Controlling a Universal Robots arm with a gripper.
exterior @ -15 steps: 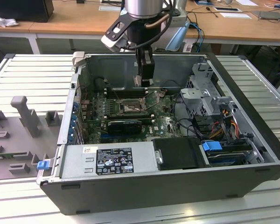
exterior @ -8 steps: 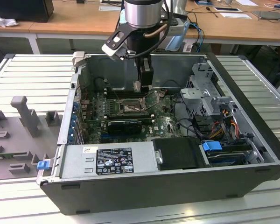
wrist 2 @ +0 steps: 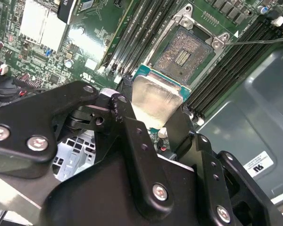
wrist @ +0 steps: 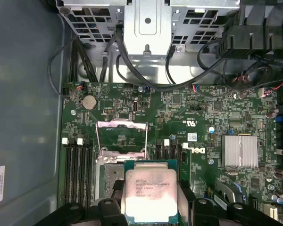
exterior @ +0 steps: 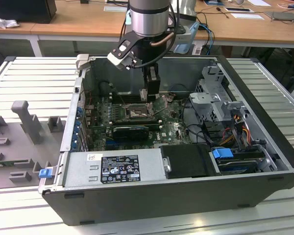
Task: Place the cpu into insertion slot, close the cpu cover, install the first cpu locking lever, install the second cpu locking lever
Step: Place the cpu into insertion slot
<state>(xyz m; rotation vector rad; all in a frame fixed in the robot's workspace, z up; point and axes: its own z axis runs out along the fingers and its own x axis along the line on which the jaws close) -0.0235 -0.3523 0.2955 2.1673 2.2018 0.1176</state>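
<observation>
1. In the exterior view the arm reaches down into an open computer case (exterior: 161, 205) lying on the ribbed grey bench (exterior: 34, 73). The pincer (exterior: 145, 95) hangs above the green motherboard (exterior: 171, 129). The insertion slot (exterior: 137, 113) is just below it and slightly toward the exterior view's left. Whether anything is gripped cannot be told from here.

2. In the second wrist view the pincer (wrist 2: 153, 110) is clamped on the cpu (wrist 2: 155, 96). Its black fingers (wrist 2: 132, 127) press on two opposite edges of the chip, whose pale silver face is turned toward the camera. The insertion slot (wrist 2: 183, 55) lies beyond the fingertips, apart from the chip, with its pin field uncovered. A thin metal lever (wrist 2: 259, 41) sticks out to one side of it.

3. In the first wrist view the cpu (wrist: 150, 193) sits between the pincer's (wrist: 153, 213) two fingers, held clear of the board. The insertion slot (wrist: 109, 175) is partly hidden beneath the chip. The cpu cover (wrist: 121, 125) stands just beyond the fingertips, swung up and open, and the board shows through its window.
</observation>
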